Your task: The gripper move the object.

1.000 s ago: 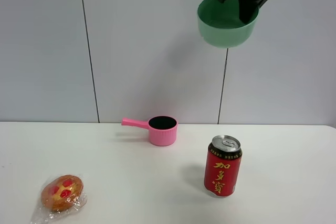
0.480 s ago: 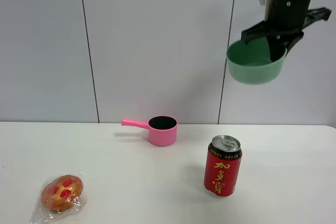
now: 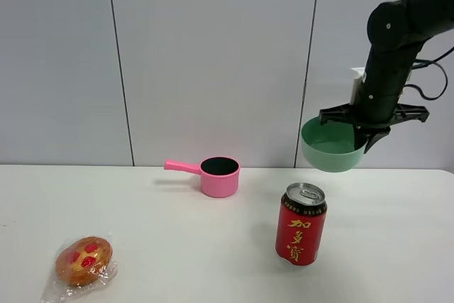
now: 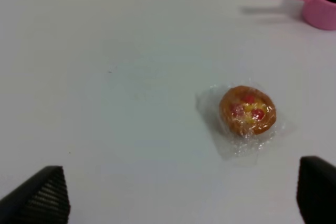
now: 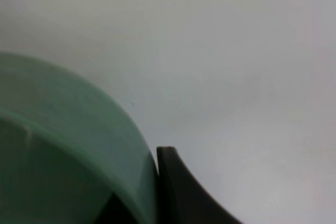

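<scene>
The mint-green bowl (image 3: 329, 150) hangs in the air at the right of the exterior view, above and just right of the red can. My right gripper (image 3: 367, 135) is shut on the bowl's right rim, on a dark arm coming down from the upper right. The right wrist view shows the bowl's rim (image 5: 68, 145) close up with one black finger (image 5: 184, 192) against its outside. My left gripper (image 4: 178, 203) is open over the table, its two fingertips (image 4: 39, 198) spread wide, empty. It is out of the exterior view.
A red can (image 3: 301, 224) stands on the white table (image 3: 177, 246) under the bowl. A small pink handled pot (image 3: 213, 174) sits mid-table near the wall. A wrapped pastry (image 3: 84, 262) lies at the front left; it also shows in the left wrist view (image 4: 247, 110).
My right gripper has carried the bowl down and to the right, from high against the wall to just above the can. Nothing on the table has moved.
</scene>
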Controlling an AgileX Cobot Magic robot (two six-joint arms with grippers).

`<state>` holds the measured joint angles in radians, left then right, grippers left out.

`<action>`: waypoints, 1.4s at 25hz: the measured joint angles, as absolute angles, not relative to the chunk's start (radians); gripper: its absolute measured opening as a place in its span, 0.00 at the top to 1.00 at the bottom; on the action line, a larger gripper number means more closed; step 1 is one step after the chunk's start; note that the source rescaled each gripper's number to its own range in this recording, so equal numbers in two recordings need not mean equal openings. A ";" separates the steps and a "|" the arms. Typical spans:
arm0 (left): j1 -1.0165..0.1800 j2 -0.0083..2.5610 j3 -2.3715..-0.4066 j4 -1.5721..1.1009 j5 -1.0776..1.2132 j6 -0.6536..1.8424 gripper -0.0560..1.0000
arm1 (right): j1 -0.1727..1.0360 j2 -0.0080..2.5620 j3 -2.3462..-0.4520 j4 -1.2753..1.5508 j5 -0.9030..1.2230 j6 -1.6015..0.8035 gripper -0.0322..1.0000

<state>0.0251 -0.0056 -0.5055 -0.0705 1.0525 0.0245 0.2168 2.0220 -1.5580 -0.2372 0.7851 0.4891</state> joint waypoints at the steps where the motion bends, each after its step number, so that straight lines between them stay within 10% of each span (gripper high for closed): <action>1: 0.025 -0.006 -0.505 -0.071 1.053 0.024 0.00 | 0.217 2.040 -1.557 -0.222 0.746 0.498 0.97; 19: 0.025 -0.006 -0.505 -0.071 1.053 0.024 0.00 | 0.228 2.237 -1.554 0.056 0.454 0.295 0.86; 35: 0.025 -0.006 -0.505 -0.071 1.053 0.024 0.00 | 0.228 2.101 -1.553 0.043 0.577 0.187 0.38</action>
<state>0.0251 -0.0056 -0.5055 -0.0705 1.0525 0.0245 0.2285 2.1006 -1.5527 0.0435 0.5766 0.1866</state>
